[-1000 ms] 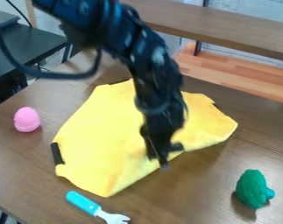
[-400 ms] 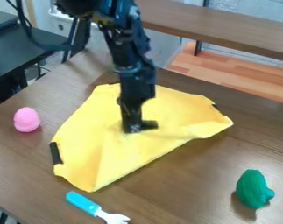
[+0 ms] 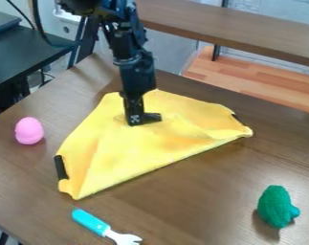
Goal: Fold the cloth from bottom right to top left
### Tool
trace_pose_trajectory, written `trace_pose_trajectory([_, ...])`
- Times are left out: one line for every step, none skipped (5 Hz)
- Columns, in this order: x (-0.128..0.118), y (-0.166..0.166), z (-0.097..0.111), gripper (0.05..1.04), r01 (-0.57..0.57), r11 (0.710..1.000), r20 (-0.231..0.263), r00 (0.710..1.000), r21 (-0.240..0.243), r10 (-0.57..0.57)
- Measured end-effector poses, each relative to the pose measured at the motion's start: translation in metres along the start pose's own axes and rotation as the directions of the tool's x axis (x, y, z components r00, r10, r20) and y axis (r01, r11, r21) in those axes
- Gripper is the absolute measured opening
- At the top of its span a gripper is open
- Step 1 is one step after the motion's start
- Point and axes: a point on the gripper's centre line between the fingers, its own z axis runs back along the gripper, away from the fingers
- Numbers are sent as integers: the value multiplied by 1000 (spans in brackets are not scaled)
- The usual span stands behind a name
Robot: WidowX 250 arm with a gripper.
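We've got the black two-finger gripper (image 3: 142, 118) just L of ctr., pinching the yellow fabric cloth (image 3: 140, 150), part-folded w/ creases, on brown wooden bench (image 3: 201, 191).

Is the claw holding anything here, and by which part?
Probably the yellow cloth, by its folded-over corner, where the claw meets it; the grip itself can't be made out.

No readable text or labels

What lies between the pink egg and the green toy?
In the camera view, going from the pink egg to the green toy: a strip of bare table, then the yellow cloth, then bare table again.
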Motion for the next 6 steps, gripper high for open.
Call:
trace_pose_trajectory([2, 24, 0, 59, -74, 997, 9, 997, 28, 74])
trace_pose_trajectory([6, 42, 1, 59, -133, 990, 17, 991, 41, 132])
trace_pose_trajectory([7, 55, 10, 59, -182, 982, 29, 983, 50, 181])
trace_pose_trajectory([7, 65, 17, 59, -211, 976, 42, 977, 48, 209])
trace_pose_trajectory([8, 73, 21, 59, -238, 970, 59, 970, 49, 236])
trace_pose_trajectory([4, 80, 18, 59, -270, 962, 55, 962, 48, 267])
